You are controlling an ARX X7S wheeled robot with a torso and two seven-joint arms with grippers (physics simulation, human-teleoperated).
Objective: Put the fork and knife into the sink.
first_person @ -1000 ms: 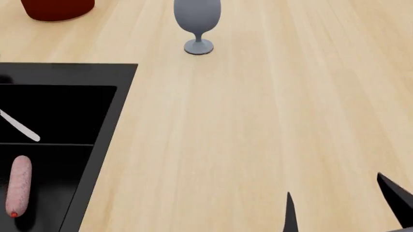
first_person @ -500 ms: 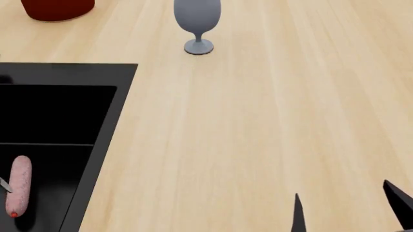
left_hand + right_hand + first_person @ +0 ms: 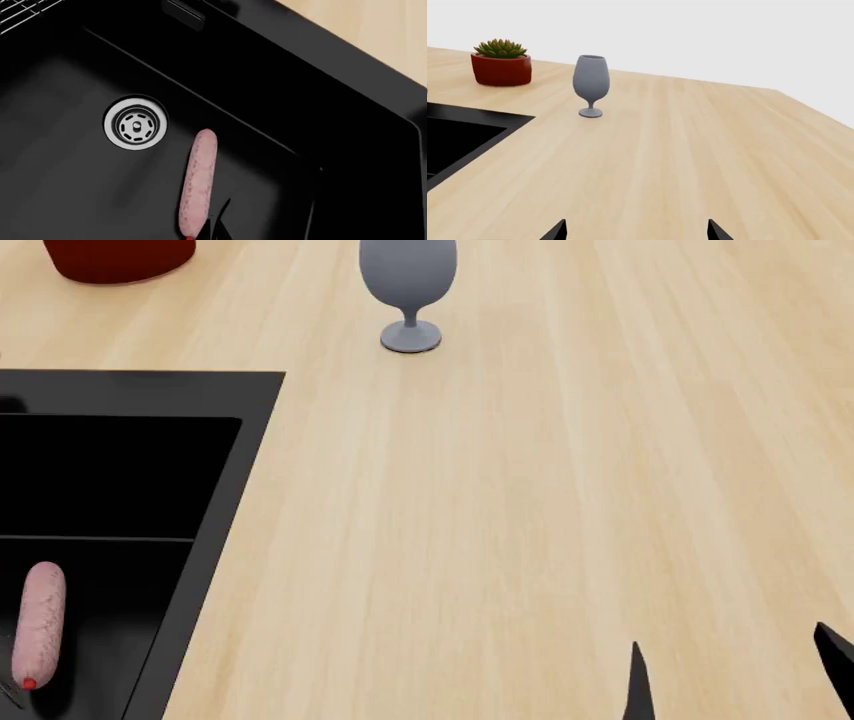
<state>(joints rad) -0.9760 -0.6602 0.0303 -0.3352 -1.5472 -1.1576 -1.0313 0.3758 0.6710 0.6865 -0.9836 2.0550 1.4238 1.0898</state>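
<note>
Sink: the black sink sits at the left of the head view, set into the pale wooden counter; the left wrist view looks straight down into it.
Inside the sink: a pink sausage lies just beside the round steel drain, and a corner of wire rack shows at one edge.
Fork: not visible in any current view, so I cannot say whether it lies in the sink.
Knife: likewise out of sight (a thin pale sliver near the sausage's red tip in the head view is too small to identify).
Right gripper: the right gripper hovers low over bare counter, its two dark fingertips well apart and nothing between them.
Left gripper: both dark fingertips of the left gripper show over the basin floor, close together.
Risk: judging the task finished without seeing either utensil; the black basin hides dark things, and a dark knife handle could easily go unnoticed there.
Second risk: the left arm hangs over the sink, and a careless lift could catch the sink's wall.
Only in the right wrist view: a succulent in a red pot and the full grey goblet, standing apart on the counter beyond the sink.
Only in the left wrist view: the drain and rack.
</note>
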